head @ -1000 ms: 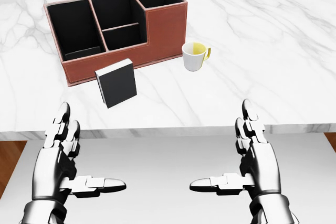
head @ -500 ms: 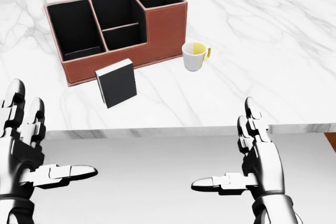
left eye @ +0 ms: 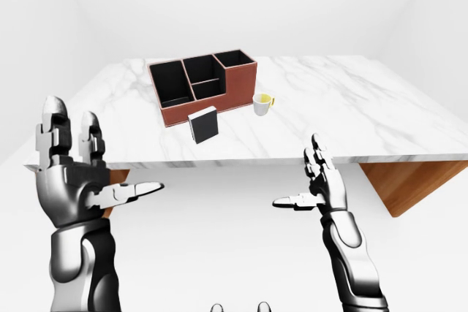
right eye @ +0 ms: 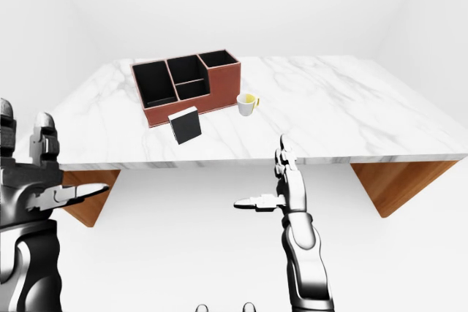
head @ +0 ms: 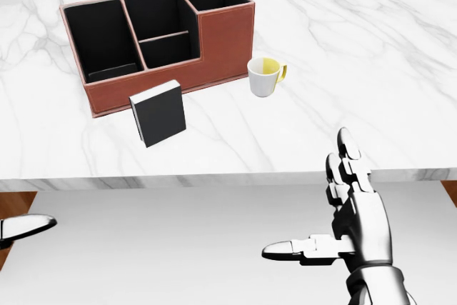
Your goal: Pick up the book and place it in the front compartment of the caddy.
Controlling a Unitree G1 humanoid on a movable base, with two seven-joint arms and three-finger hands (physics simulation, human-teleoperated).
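With both the left hand (left eye: pixel 77 184) and right hand (head: pixel 357 223) wide open and empty, we should reach toward 11 o'clock and grip the book (head: pixel 158 113), standing just beside the caddy (head: pixel 221 37), by its 2 sides.

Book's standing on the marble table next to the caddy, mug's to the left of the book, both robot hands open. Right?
Not quite. In the head view the mug stands right of the book, not left. The rest holds: the book stands beside the caddy on the table, with left robot hand and right robot hand open.
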